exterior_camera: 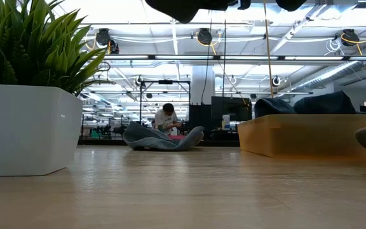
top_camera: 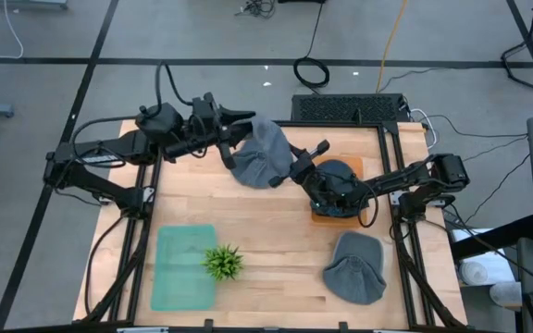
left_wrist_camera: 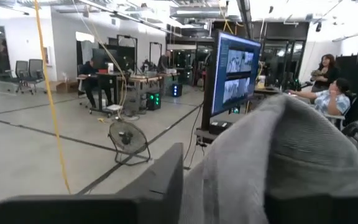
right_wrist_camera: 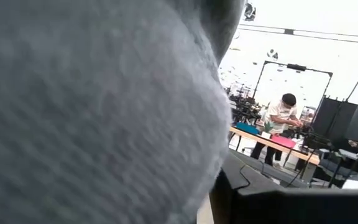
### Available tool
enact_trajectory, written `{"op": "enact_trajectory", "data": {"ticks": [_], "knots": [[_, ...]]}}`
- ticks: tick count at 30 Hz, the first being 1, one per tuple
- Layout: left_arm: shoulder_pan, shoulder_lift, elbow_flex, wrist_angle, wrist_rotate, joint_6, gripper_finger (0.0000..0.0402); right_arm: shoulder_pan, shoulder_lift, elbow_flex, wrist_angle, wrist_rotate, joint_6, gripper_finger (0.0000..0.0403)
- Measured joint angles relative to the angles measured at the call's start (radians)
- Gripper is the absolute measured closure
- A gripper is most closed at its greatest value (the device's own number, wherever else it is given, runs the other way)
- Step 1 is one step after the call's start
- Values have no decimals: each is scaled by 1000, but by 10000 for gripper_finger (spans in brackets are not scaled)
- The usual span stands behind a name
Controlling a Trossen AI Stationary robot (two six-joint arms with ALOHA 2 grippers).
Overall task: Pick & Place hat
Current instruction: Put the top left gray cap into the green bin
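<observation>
At the table's near edge, the high view shows a small plant (top_camera: 222,263) beside a green mat (top_camera: 183,266), with a grey hat (top_camera: 353,268) lying flat well to its right. Farther back sits an orange box (top_camera: 366,215) holding a dark hat (top_camera: 338,172). Beyond that, the left gripper (top_camera: 246,129) opens as the right gripper (top_camera: 296,166) clenches a second grey hat (top_camera: 260,154), lifted between them (the low view cuts this off at its top edge). The low view shows a person (exterior_camera: 166,119) far behind.
</observation>
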Motion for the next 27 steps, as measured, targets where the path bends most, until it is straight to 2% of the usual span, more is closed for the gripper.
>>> {"op": "enact_trajectory", "data": {"ticks": [4,9,12,14,18,23,27], "knots": [[0,-26,0,-63,-1,9,236,0,0,0,-2,18,-14,402],[0,-90,0,-198,-2,31,174,0,-11,0,-2,142,-89,403],[-1,-146,0,-283,7,44,143,1,-12,0,-3,148,-105,403],[-2,-181,0,-331,48,74,128,1,-20,0,-6,149,-111,403],[-12,-247,1,-410,134,123,112,2,-33,0,-7,173,-140,403],[-41,-310,1,-516,129,163,108,15,-76,0,-117,184,-159,403],[-62,-338,1,-619,124,173,108,32,-118,0,-288,171,-86,403]]}}
